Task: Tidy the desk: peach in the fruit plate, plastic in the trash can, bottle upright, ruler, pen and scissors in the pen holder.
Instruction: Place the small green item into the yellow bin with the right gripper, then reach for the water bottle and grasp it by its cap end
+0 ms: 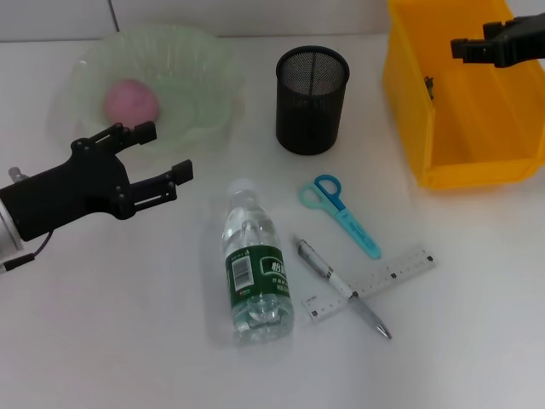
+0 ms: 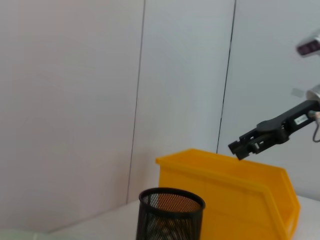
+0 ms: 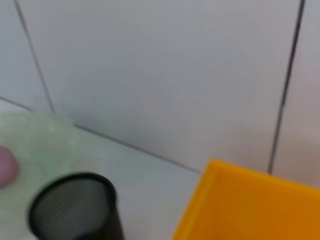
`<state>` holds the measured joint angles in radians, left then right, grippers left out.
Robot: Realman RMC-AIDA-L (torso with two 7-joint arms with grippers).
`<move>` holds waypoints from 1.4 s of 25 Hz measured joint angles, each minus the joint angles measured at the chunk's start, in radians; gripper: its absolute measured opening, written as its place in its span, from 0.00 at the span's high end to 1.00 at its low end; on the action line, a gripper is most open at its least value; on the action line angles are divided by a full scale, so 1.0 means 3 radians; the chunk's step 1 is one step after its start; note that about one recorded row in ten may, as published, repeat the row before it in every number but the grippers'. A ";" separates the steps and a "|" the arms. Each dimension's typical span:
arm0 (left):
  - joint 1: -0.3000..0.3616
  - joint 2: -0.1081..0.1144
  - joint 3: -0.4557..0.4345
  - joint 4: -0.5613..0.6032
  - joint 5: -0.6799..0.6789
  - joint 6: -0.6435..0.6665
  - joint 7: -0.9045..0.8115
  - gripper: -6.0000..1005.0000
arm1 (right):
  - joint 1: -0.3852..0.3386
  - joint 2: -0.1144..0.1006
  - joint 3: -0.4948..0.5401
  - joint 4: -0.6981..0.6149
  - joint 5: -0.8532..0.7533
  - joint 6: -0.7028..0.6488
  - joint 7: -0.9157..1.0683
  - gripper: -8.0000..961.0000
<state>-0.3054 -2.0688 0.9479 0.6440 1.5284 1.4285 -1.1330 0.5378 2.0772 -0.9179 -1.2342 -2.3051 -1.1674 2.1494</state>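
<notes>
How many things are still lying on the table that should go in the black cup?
3: the scissors nearest the pen holder, the pen lying across the ruler. Nothing visibly hidden.

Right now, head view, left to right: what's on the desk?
Left gripper → fruit plate holding the peach → bottle, lying down → pen holder → yellow trash can, right gripper above it. Scissors, pen and ruler overlap in that span, so they are left out.
</notes>
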 joint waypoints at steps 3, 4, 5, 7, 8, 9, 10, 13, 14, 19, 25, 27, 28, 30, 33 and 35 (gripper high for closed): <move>0.0062 -0.0019 0.0134 0.0402 0.0167 -0.0037 -0.0450 0.16 | -0.0273 0.0009 -0.0019 -0.0122 0.0464 -0.0060 -0.0361 0.44; 0.0134 -0.0021 0.0406 0.0742 0.0212 -0.0156 -0.0788 0.16 | -0.0488 0.0016 -0.0024 -0.0145 0.0850 -0.0165 -0.0675 0.40; 0.0134 -0.0021 0.0406 0.0742 0.0212 -0.0156 -0.0788 0.16 | -0.0488 0.0016 -0.0024 -0.0145 0.0850 -0.0165 -0.0675 0.36; 0.0228 -0.0015 0.0746 0.1192 0.0342 -0.0412 -0.1214 0.16 | -0.0678 0.0019 -0.0025 -0.0128 0.1203 -0.0289 -0.0967 0.25; 0.0264 -0.0013 0.0874 0.1371 0.0438 -0.0518 -0.1401 0.16 | -0.0776 0.0020 -0.0025 -0.0123 0.1361 -0.0356 -0.1121 0.19; 0.0331 -0.0009 0.1193 0.1873 0.0815 -0.0793 -0.2011 0.16 | -0.0948 0.0024 -0.0024 -0.0119 0.1630 -0.0508 -0.1418 0.12; 0.0331 -0.0009 0.1193 0.1873 0.0815 -0.0793 -0.2011 0.16 | -0.0948 0.0024 -0.0024 -0.0119 0.1630 -0.0508 -0.1418 0.12; 0.0305 -0.0008 0.1470 0.2415 0.1388 -0.0908 -0.2881 0.16 | -0.1133 0.0030 -0.0024 -0.0085 0.1787 -0.0634 -0.1709 0.12; 0.0205 -0.0007 0.1535 0.2588 0.1630 -0.0862 -0.3468 0.16 | -0.1212 0.0034 -0.0023 -0.0016 0.1821 -0.0651 -0.1800 0.13; -0.0193 0.0000 0.1365 0.2493 0.1779 -0.0519 -0.4507 0.16 | -0.1286 0.0035 0.0009 0.0213 0.1861 -0.0716 -0.2003 0.13; -0.0525 0.0005 0.1144 0.2057 0.1828 -0.0362 -0.4977 0.16 | -0.1350 0.0029 0.0012 0.0297 0.1870 -0.0844 -0.2261 0.13; -0.0613 0.0006 0.1027 0.1936 0.1834 -0.0259 -0.5092 0.16 | -0.1365 0.0030 0.0015 0.0334 0.1874 -0.0916 -0.2362 0.13; -0.0646 0.0006 0.0978 0.1889 0.1837 -0.0217 -0.5134 0.16 | -0.1368 0.0030 0.0016 0.0363 0.1878 -0.0940 -0.2393 0.13; -0.0681 0.0006 0.0931 0.1836 0.1882 -0.0162 -0.5252 0.16 | -0.1368 0.0030 0.0017 0.0415 0.1885 -0.0969 -0.2443 0.13; -0.0721 0.0001 0.0927 0.1772 0.2013 -0.0158 -0.5366 0.16 | -0.1355 0.0029 0.0018 0.0492 0.1894 -0.0997 -0.2541 0.13; -0.0764 -0.0005 0.0921 0.1686 0.2057 -0.0172 -0.5386 0.16 | -0.1342 0.0028 0.0011 0.0518 0.1895 -0.1005 -0.2567 0.13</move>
<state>-0.5347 -2.0702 1.2243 1.1499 2.1456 1.3770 -2.7490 0.1352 2.0857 -0.9146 -1.0787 -1.7366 -1.4690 1.3792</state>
